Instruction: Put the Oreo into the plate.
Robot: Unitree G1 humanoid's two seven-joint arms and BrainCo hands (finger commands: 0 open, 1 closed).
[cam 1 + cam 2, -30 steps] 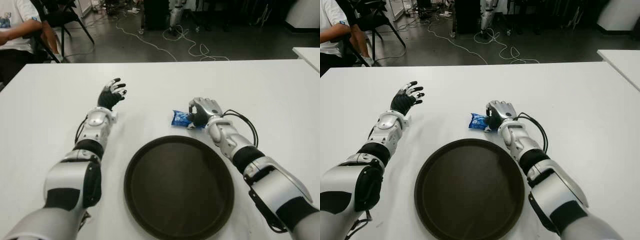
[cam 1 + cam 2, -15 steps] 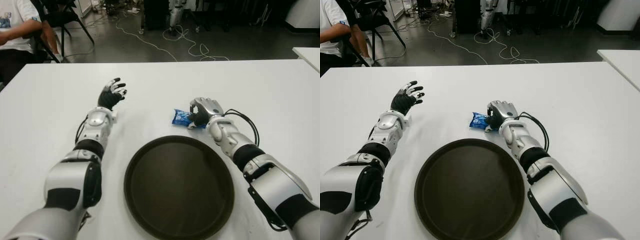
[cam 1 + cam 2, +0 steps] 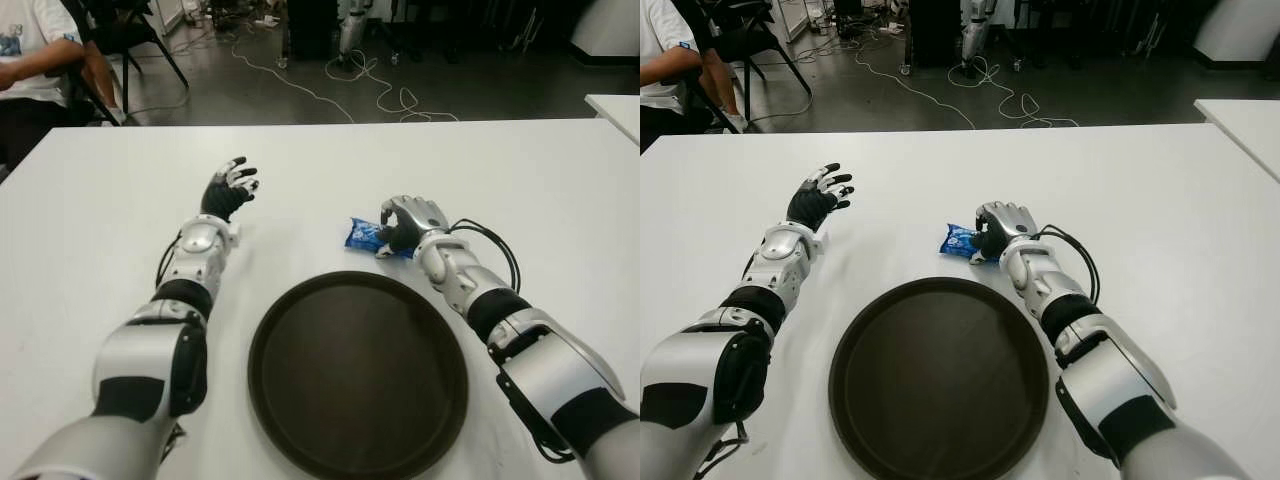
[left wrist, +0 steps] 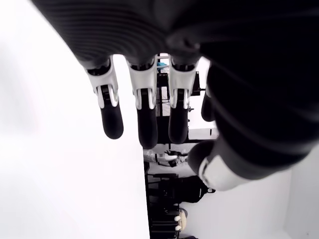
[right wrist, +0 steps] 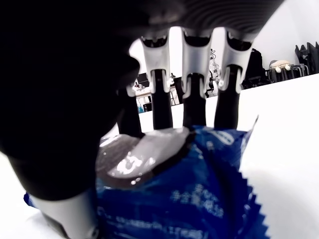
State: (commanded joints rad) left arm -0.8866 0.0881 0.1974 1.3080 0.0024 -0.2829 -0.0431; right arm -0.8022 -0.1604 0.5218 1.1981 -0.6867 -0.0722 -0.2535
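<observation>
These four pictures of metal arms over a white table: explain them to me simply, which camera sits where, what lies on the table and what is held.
This is a humanoid robot with two arms that end in fingered hands. The two wide pictures come from cameras in its head, side by side, looking down at the white table. The two close pictures come from cameras on its wrists, each looking at its own fingers.

On the table lies a round dark plate, with nothing in it. Just beyond the plate's far rim, the right hand has its fingers curled on a blue Oreo packet; the right wrist view shows the wrapper under the fingertips. The left hand is open, holds nothing, and shows far to the packet's left.
</observation>
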